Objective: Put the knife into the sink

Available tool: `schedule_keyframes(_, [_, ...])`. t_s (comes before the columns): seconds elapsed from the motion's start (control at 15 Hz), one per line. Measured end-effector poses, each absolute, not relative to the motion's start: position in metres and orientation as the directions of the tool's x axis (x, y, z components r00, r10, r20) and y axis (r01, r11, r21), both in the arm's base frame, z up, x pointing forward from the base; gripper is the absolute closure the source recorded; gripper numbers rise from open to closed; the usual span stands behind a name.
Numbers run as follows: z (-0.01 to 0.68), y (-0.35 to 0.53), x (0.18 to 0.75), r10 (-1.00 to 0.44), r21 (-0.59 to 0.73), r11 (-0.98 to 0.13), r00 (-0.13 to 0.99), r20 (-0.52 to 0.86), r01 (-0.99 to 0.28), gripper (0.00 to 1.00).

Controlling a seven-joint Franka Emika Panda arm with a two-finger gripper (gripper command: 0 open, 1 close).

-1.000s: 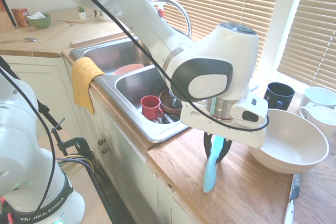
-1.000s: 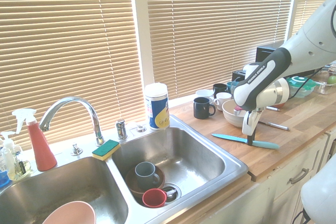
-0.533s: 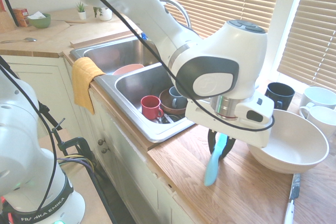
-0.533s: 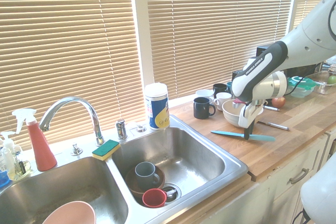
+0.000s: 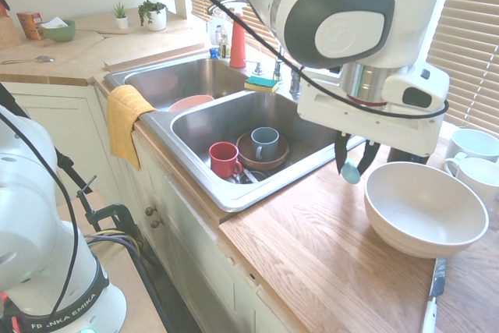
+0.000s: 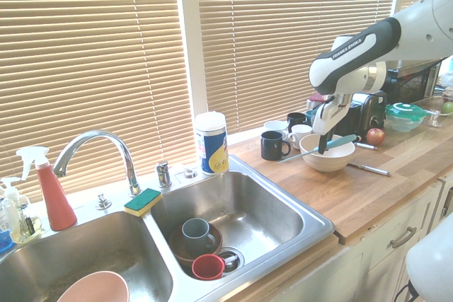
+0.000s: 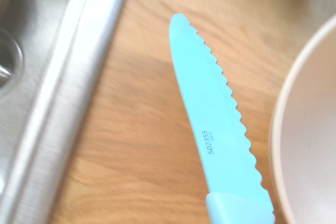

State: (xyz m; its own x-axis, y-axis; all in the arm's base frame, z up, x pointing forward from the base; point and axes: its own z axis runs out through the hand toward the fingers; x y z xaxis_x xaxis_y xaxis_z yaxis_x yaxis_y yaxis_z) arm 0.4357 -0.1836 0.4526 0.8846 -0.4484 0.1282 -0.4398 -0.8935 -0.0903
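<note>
One turquoise, serrated knife (image 7: 212, 114)

- The knife (image 7: 215, 108): turquoise plastic, smooth and softly matt, its blade edge toothed.
- The countertop (image 5: 288, 263), below the knife: wood, smooth, with visible grain and a faint sheen.
- The bowl (image 5: 425, 212), near the knife: pale, smooth, low in shine.
- The sink (image 6: 244, 206), past the blade's tip: stainless steel – satiny basins, shinier rim.
- The faucet (image 6: 99, 139), farther from the knife than the sink's near rim: polished chrome, mirror-like.
- The red mug (image 5: 224, 160), in the sink beyond the knife: glossy.
- The towel (image 5: 127, 122), well apart from the knife: mustard cloth, matt and soft-looking – no gloss.
</note>
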Motion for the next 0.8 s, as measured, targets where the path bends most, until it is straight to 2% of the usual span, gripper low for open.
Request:
schedule_keyframes(0.2, [0.487, -0.148, 0.442, -0.477, -0.111, -0.879, 0.861, 0.175, -0.465, 1.00])
schedule_keyframes(0.4, [0.487, -0.097, 0.453, -0.596, -0.116, -0.803, 0.783, 0.178, -0.585, 1.00])
schedule_keyframes(0.8, [0.384, 0.008, 0.464, -0.720, -0.134, -0.691, 0.658, 0.221, -0.710, 1.00])
